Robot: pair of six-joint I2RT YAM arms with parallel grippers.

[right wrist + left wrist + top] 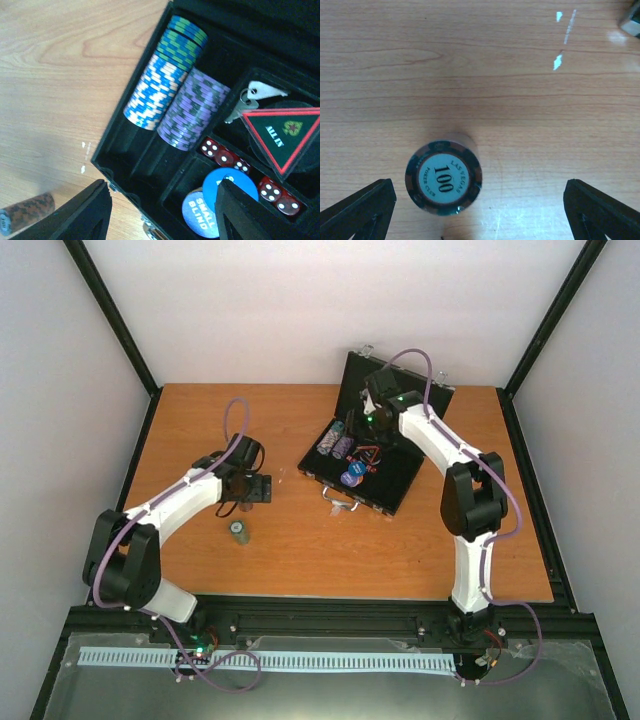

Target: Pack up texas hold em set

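Closest below me stands one chip stack (443, 183), upright, 100 face up, low in the left wrist frame between the fingers of my left claw (480, 200), which are spread wide and touch nothing. At upper centre of the worktop (200, 420) the case (405, 475) lies open, its long axis slanting left to lower right. It holds two chip rows (160, 80), five red dice (270, 190), two blue discs (200, 215) and one triangle (282, 135). My right claw (164, 187) hangs parted above it.
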